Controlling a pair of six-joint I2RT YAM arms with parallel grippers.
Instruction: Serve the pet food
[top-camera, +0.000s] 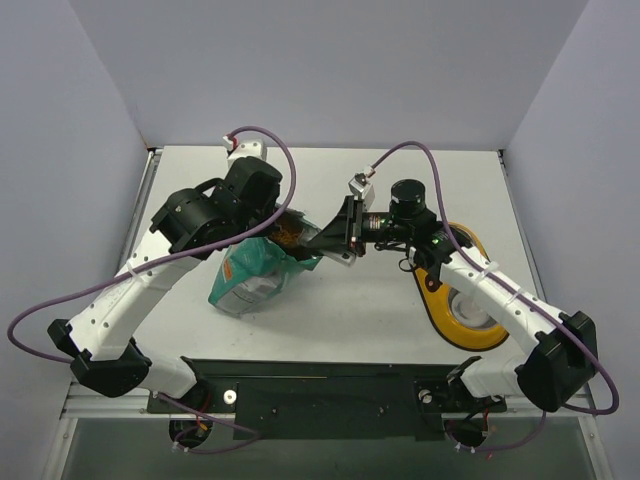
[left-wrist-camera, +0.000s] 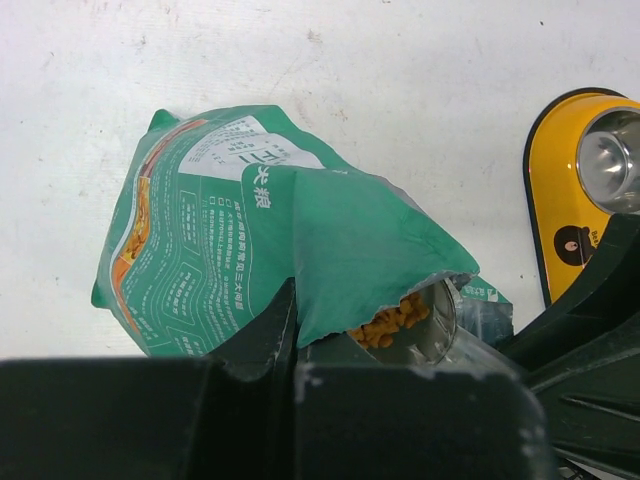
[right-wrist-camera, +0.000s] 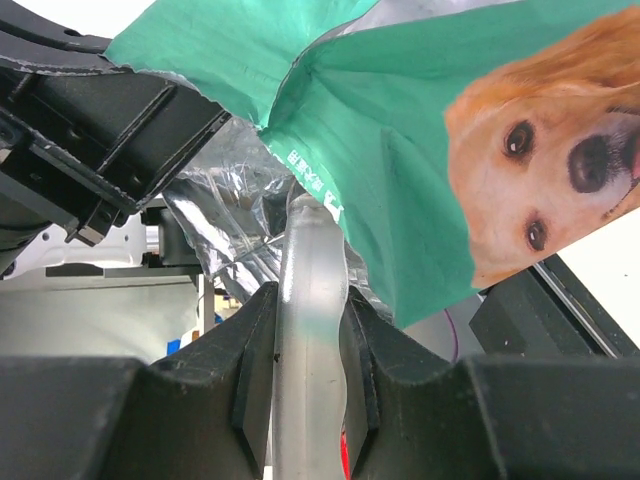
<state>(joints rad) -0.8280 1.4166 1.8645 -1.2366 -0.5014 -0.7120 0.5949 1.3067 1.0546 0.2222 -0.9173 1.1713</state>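
Observation:
The teal-green bag (top-camera: 248, 272) lies on the table with its open mouth raised. My left gripper (top-camera: 282, 228) is shut on the bag's torn top edge (left-wrist-camera: 330, 250) and holds it up; in the left wrist view the jaws (left-wrist-camera: 296, 345) pinch that flap. My right gripper (top-camera: 326, 238) is shut on the clear scoop's handle (right-wrist-camera: 310, 300), and the scoop reaches into the bag's mouth. Golden-brown pet food (left-wrist-camera: 395, 318) lies in the scoop's cup just under the flap. The dog picture on the bag (right-wrist-camera: 545, 150) faces the right wrist camera.
A yellow feeder stand (top-camera: 440, 300) with a steel bowl (top-camera: 470, 308) sits at the right, under my right forearm. It also shows in the left wrist view (left-wrist-camera: 560, 190), right of the bag. Grey walls close the table's sides and back.

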